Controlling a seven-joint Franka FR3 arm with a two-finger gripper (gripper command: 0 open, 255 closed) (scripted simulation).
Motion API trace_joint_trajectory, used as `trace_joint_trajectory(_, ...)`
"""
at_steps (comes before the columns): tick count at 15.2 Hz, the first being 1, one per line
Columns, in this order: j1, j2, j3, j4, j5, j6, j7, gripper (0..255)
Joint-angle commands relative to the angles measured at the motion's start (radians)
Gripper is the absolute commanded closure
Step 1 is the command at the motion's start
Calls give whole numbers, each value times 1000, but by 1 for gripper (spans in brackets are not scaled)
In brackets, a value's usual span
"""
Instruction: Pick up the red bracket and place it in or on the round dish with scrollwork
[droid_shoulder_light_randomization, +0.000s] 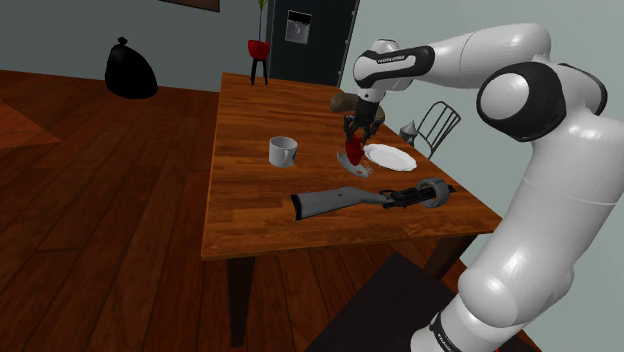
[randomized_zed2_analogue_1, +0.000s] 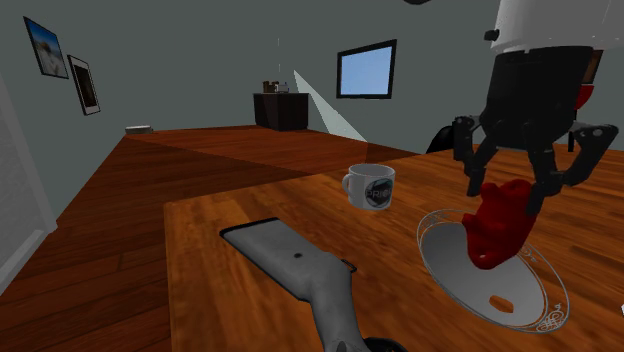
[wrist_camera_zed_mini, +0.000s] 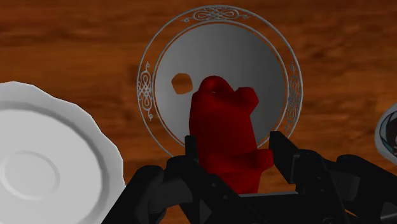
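One wooden table (droid_shoulder_light_randomization: 260, 200) was seen to carry everything of the task, its brown planks set on a floor of darker boards. Over it the white Franka arm (droid_shoulder_light_randomization: 540, 150) was stretched from the stand at the shoulder view's lower right, up and to the left, with the wrist turned down toward the tabletop.

Next in size, a long gun (droid_shoulder_light_randomization: 350, 198) with a grey stock and a dark body was laid flat across the near part of the table, well apart from the crockery. A white plate (droid_shoulder_light_randomization: 390, 156) with a scalloped rim was set beside the round dish with scrollwork (randomized_zed2_analogue_1: 540, 300). The dish appeared as a grey, glassy disc with pale scroll patterns around its rim. The two lay close together, but whether their rims touched could not be told.

The black gripper (randomized_zed2_analogue_1: 510, 195) was held above the dish, its fingers (wrist_camera_zed_mini: 280, 149) closed narrowly on the upper part of the red bracket (randomized_zed2_analogue_1: 497, 228), one on each side. The bracket was hung upright below them, over the dish's inner area and toward the side nearer the mug. Whether its lower end met the dish's surface could not be told.

A white mug (randomized_zed2_analogue_1: 369, 186) with a dark printed badge was stood upright on the table, near the dish but clear of it. A small brown patch (wrist_camera_zed_mini: 182, 83) was visible on the dish's floor, just beside the bracket.
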Motion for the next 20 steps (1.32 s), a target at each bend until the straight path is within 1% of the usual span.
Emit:
trace_joint_trajectory(1,0,2,0,-7,0,9,0,255)
trace_joint_trajectory(7,0,2,0,-7,0,9,0,255)
trace_joint_trajectory(8,0,2,0,-7,0,9,0,0)
trace_joint_trajectory(13,0,2,0,-7,0,9,0,0)
trace_joint_trajectory(17,-1,-8,-1,107,-1,-115,1,0)
trace_joint_trajectory(20,-1,-8,-1,107,-1,-115,1,0)
